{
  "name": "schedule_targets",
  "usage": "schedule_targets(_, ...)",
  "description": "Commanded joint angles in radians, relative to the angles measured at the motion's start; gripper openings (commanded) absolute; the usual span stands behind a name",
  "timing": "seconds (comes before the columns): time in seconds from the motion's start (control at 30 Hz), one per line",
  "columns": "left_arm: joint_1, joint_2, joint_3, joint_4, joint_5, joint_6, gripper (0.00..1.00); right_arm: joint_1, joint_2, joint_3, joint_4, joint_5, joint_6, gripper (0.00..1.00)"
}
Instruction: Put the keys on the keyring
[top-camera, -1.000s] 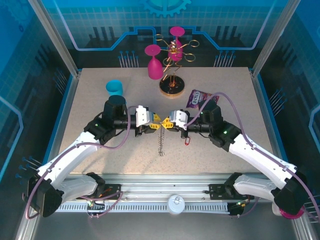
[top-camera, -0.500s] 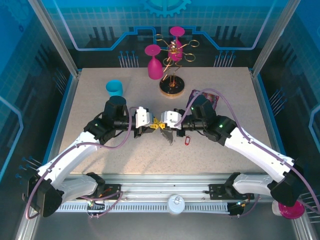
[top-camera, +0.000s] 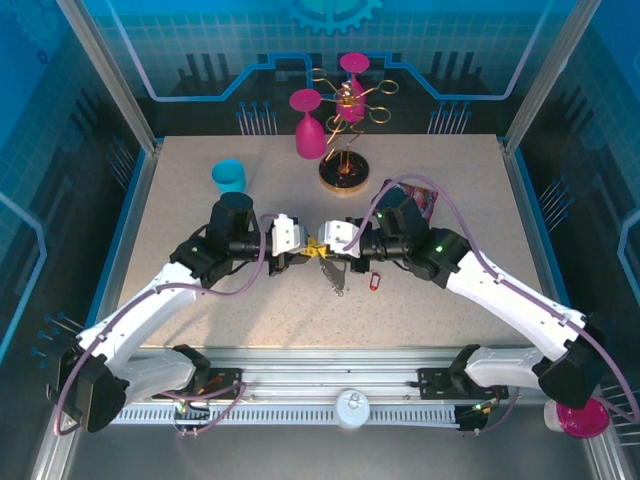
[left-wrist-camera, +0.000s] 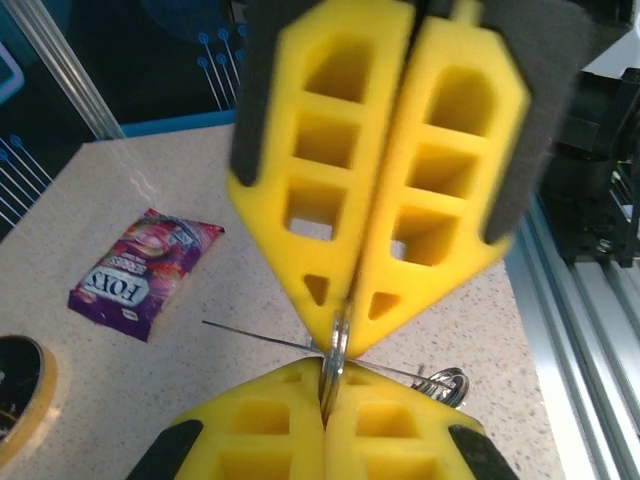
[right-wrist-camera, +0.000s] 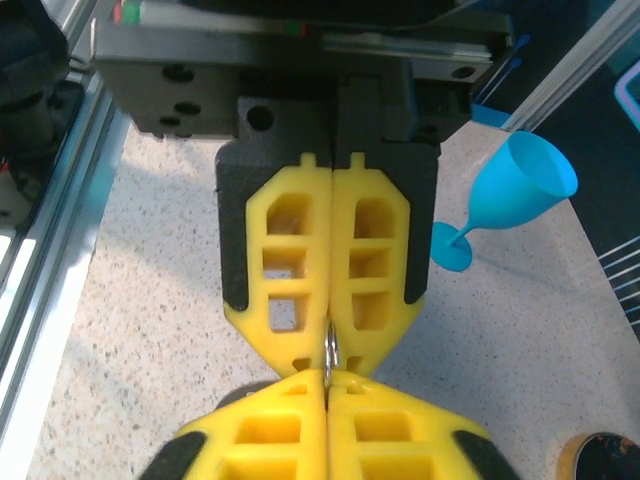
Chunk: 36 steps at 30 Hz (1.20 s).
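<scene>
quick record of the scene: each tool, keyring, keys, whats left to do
left tool: shut on the keyring's silver ring, tip to tip with the right tool
right tool: shut on the same ring
keyring: ring pinched between both tools, the rest dangling below
keys: red tag lying on the table, not held
left to do: keys not yet on keyring

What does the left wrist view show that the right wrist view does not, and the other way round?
Left wrist, not right wrist: a purple packet lying flat. Right wrist, not left wrist: a blue cup standing upright. Both: the left hand and the right hand, tip to tip, each shut on one thin ring.
</scene>
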Motion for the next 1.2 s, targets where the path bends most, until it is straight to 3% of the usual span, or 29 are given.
schedule_targets(0.0,-0.006,-0.019,-0.049,0.181,0.047,-0.017,0.0,-0.01,-0.065,-0.09,0.142,-0.04,0.082,0.24)
schedule_targets(0.07,-0.007,-0.027,-0.086,0.248,0.064,-0.039,0.0,-0.047,-0.118,-0.172,0.266,-0.1,0.146,0.28)
schedule_targets(0.23,-0.007,-0.042,-0.143,0.354,0.124,-0.066,0.0,-0.112,-0.193,-0.35,0.521,-0.214,0.28,0.26)
schedule_targets(0.47,-0.007,-0.038,-0.162,0.414,0.157,-0.087,0.0,-0.111,-0.179,-0.38,0.576,-0.265,0.293,0.23)
schedule_targets(1.17,-0.012,-0.02,-0.141,0.354,0.171,-0.067,0.0,-0.087,-0.105,-0.327,0.614,-0.296,0.283,0.16)
